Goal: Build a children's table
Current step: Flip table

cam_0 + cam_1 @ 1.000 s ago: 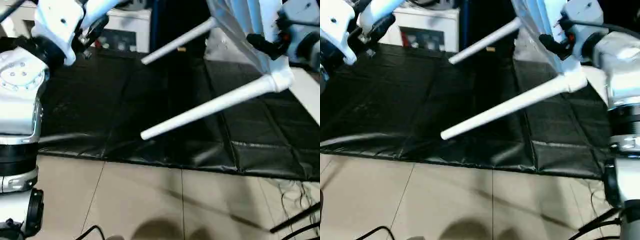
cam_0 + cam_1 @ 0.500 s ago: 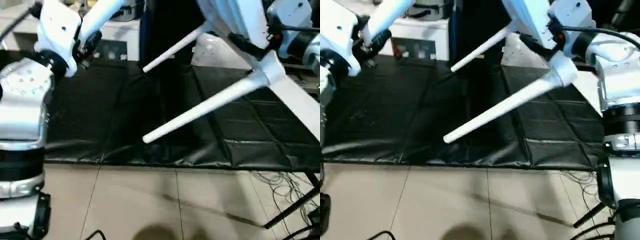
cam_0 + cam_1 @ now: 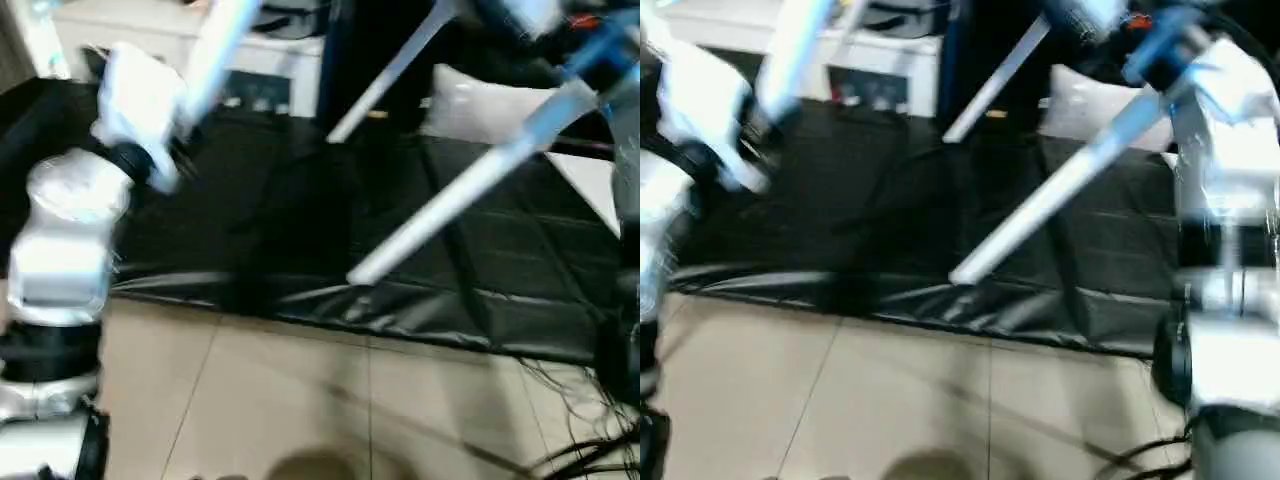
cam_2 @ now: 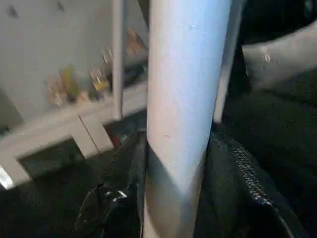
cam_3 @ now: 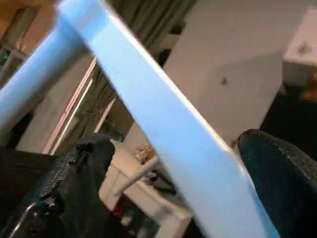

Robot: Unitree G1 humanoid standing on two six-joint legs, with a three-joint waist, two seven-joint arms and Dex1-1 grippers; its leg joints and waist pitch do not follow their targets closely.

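Item: children's table [image 3: 470,190], white plastic, aloft over black mat [image 3: 250,210]. I judge it light, stiff, slick; best gripped at rim or leg.

Left gripper [image 4: 173,198] clasps a leg [image 4: 185,74]. Right gripper [image 5: 163,193] wide, straddling tabletop edge [image 5: 148,99], apparently loose.

The table legs [image 3: 470,190] are white with a bluish cast, and so is the table edge [image 5: 163,129] in the right wrist view. Across the middle of the frame lies a black mat [image 3: 300,220] with a quilted grid of seams, glossy at its near edge. Below it the floor [image 3: 300,400] is beige tile with thin dark joints. The robot's forearms [image 3: 70,250] are silver with black bands. The gripper fingers [image 4: 247,173] are black, probably ribbed. At upper right sits a grey-white cushion [image 3: 490,105].
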